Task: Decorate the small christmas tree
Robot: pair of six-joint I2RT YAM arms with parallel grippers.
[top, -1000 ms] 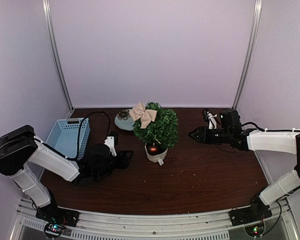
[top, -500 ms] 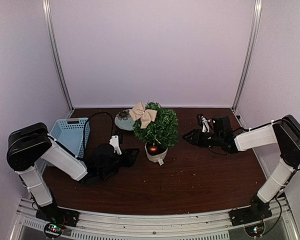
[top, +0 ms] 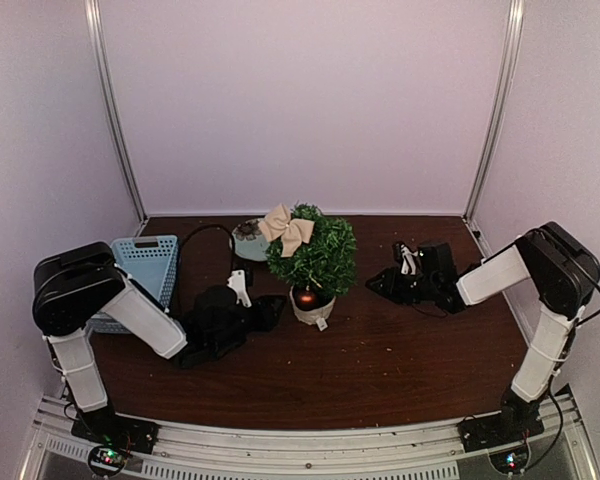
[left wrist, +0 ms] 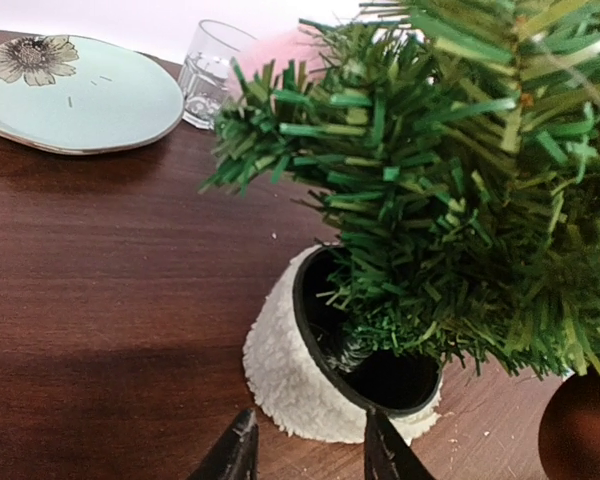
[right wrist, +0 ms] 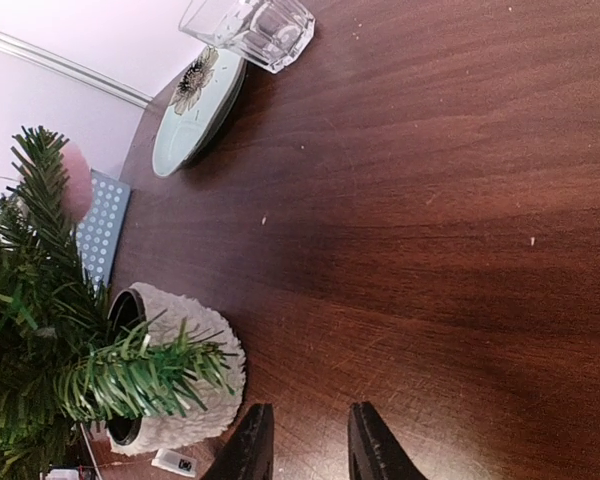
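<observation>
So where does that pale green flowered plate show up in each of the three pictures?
Top external: the plate is at the back, left of centre, behind the small christmas tree, partly hidden by the beige bow.
Left wrist: the plate is in the top left corner.
Right wrist: the plate is upper left, seen tilted.
Shared landmark: the off-white pot, visible in all three.

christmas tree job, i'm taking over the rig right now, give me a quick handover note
Left claw: open, empty, low by the pot, left of the small christmas tree.
Right claw: open, empty, on the tree's right.
Done: beige bow on top, red ball hanging low.
To do: maybe more ornaments; none loose in view.
</observation>
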